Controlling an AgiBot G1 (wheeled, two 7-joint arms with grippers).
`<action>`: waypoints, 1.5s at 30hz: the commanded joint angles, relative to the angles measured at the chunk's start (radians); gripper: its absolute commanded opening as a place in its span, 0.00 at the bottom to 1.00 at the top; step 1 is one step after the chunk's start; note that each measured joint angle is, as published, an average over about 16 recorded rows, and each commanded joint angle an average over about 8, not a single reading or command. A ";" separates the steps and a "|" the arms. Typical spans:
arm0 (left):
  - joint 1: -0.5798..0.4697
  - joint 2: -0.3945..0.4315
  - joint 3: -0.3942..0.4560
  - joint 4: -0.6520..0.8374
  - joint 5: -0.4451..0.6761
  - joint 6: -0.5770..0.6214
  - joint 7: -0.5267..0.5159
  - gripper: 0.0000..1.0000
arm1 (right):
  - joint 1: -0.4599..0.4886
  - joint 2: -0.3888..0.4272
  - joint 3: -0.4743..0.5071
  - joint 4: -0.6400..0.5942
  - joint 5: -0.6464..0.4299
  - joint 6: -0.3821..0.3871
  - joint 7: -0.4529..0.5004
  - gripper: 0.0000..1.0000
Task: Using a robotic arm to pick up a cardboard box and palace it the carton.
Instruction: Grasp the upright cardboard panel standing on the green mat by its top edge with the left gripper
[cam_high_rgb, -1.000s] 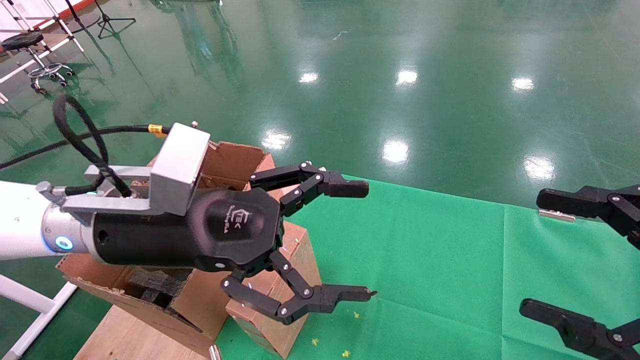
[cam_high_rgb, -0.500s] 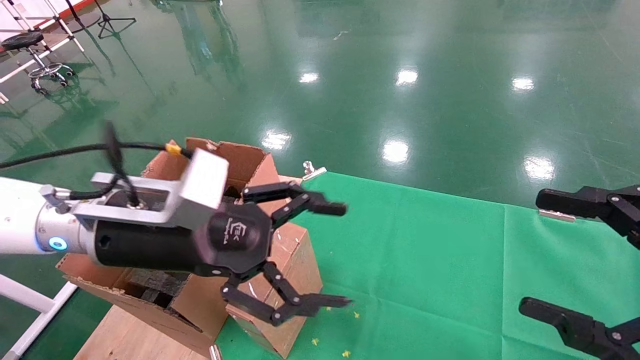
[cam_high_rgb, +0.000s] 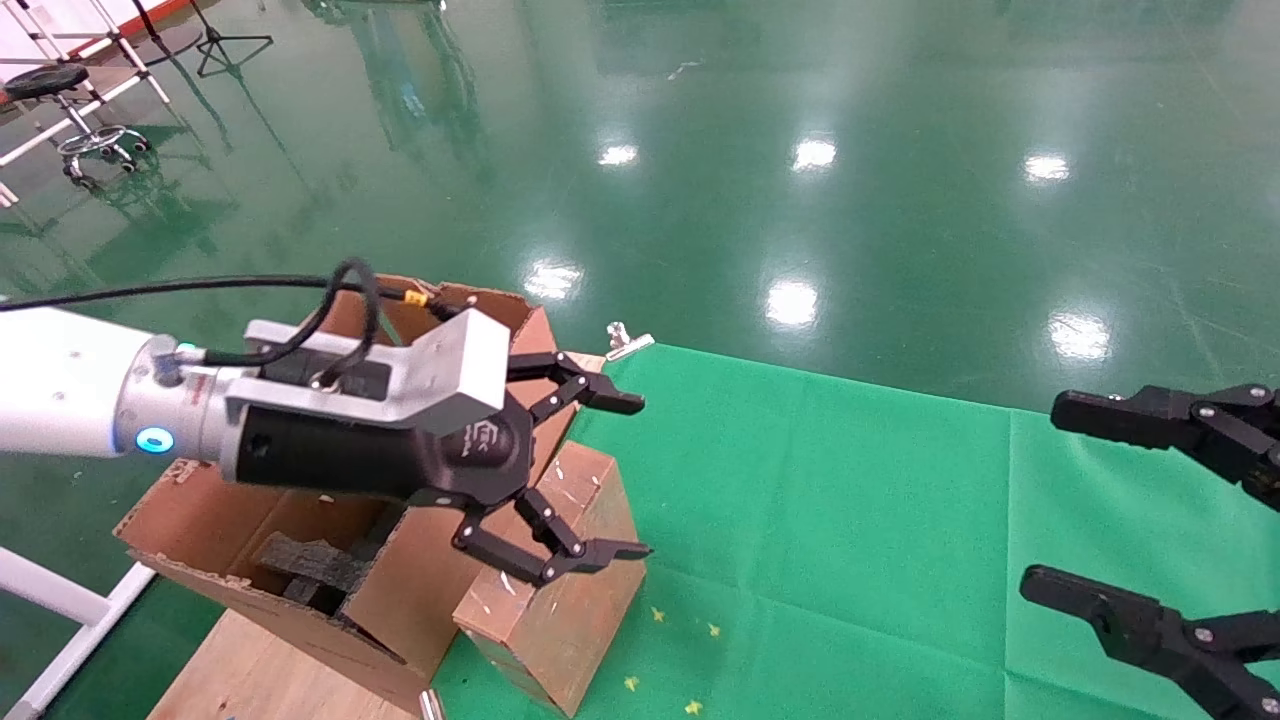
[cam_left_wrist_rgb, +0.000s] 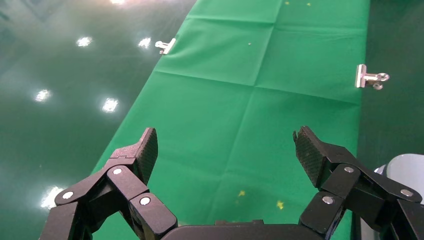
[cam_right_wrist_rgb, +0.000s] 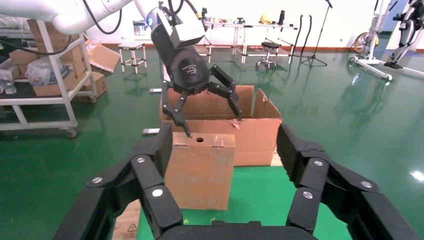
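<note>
On the robot's left, a large brown corrugated carton (cam_high_rgb: 300, 520) with tall torn-edged flaps stands open-topped on a bare wooden board, black foam pieces (cam_high_rgb: 310, 565) lying inside. Its open mouth suits it as the receiving container, and it sits right against the item meant for it.

Above it reaches the robotic arm (cam_high_rgb: 70, 395), white with a silver wrist and blue light ring. Its black multi-link left end effector (cam_high_rgb: 620, 478) is released, fingers spread wide and grasping nothing, fingertips still above the small closed plain brown cardboard box (cam_high_rgb: 560, 570). That box stands upright on the edge of the green cloth-covered worktop (cam_high_rgb: 850, 520), touching the carton's near wall and not yet gripped. The spread appears set to straddle the box's width before closing. The right wrist view shows one fingertip close to the box's top edge; whether it touches cannot be told.

Farther right, a silver binder clip (cam_high_rgb: 628, 342) pins the cloth at its far edge. The right end effector (cam_high_rgb: 1050, 510) hangs parked over the worktop, well apart from the box, fingers likewise released and empty.

The arm's body hides much of the carton's interior and the box's far side. The box's lower corner is cut off in the head view. The left wrist view misses the box altogether, showing mostly cloth and floor.
</note>
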 joint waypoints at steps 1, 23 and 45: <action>-0.007 0.000 0.004 0.003 0.010 0.003 0.005 1.00 | 0.000 0.000 0.000 0.000 0.000 0.000 0.000 0.00; -0.374 0.187 0.318 0.000 0.461 0.101 -0.870 1.00 | 0.000 0.000 0.000 0.000 0.000 0.000 0.000 0.00; -0.445 0.198 0.614 -0.007 0.432 0.070 -0.979 1.00 | 0.000 0.000 0.000 0.000 0.000 0.000 0.000 0.01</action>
